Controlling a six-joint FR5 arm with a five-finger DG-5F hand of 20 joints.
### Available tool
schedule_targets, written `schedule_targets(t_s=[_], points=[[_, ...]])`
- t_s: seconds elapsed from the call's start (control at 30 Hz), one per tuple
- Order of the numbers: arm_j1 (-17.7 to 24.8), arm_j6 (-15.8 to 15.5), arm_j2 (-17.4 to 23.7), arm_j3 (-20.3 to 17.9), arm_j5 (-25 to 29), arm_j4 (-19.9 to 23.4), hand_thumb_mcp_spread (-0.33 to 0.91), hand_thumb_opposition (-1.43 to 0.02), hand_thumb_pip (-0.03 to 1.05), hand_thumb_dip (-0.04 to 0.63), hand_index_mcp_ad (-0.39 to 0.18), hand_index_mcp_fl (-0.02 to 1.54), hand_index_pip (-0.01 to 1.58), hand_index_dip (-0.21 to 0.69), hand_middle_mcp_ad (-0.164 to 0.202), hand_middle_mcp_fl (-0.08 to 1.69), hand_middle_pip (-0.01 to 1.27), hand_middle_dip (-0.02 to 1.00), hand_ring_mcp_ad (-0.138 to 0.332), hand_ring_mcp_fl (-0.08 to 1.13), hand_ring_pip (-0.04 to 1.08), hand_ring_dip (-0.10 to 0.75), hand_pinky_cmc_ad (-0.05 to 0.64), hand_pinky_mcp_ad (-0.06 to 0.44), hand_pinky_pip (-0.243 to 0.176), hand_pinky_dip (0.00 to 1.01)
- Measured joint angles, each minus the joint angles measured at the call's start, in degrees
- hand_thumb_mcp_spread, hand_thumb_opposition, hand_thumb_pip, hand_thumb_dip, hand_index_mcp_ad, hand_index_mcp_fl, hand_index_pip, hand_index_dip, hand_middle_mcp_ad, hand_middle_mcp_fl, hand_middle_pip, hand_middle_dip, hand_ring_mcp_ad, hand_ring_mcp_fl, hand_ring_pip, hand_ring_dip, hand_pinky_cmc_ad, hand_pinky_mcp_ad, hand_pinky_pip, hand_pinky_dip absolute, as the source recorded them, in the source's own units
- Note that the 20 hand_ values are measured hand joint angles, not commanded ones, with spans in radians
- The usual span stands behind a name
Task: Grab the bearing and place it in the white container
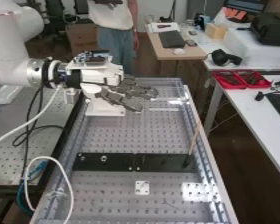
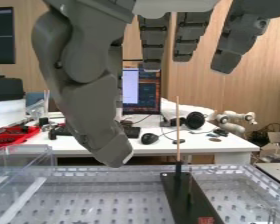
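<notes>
The hand (image 1: 131, 93) is over the far half of the bench in the high view, open, with fingers extended and holding nothing. In the wrist view the hand (image 2: 91, 95) shows its thumb and straight fingers apart. A small ring (image 1: 103, 158), perhaps the bearing, lies on the black plate (image 1: 117, 164), well nearer the camera than the hand. A clear box (image 1: 165, 106) stands near the bench's far end, beyond the fingertips; the clear box (image 2: 21, 172) has see-through walls. I cannot tell whether it is the white container.
A thin wooden stick (image 1: 194, 137) rises from the black plate's right end; the stick (image 2: 178, 125) stands upright. A small white plate (image 1: 142, 187) lies nearer the camera. Raised rails edge the perforated bench (image 1: 117, 135). Red trays (image 1: 240, 80) sit on the side table.
</notes>
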Motion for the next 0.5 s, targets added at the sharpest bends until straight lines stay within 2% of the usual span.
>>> schedule_targets(t_s=[0.2, 0.5], points=[[6.70, 0.79, 3.23, -2.57, 6.96, -1.98, 0.64, -0.98, 0.53, 0.314, -0.187, 0.28, 1.47, 0.190, 0.072, 0.03, 0.13, 0.25, 0.113, -0.01, 0.10, 0.096, 0.332, 0.276, -0.026, 0.18], [16.50, 2.85, 5.83, -5.11, 18.66, -4.06, 0.64, -0.98, 0.53, 0.316, -0.187, 0.28, 1.47, 0.190, 0.068, 0.03, 0.13, 0.25, 0.113, -0.01, 0.10, 0.096, 0.332, 0.279, -0.026, 0.18]])
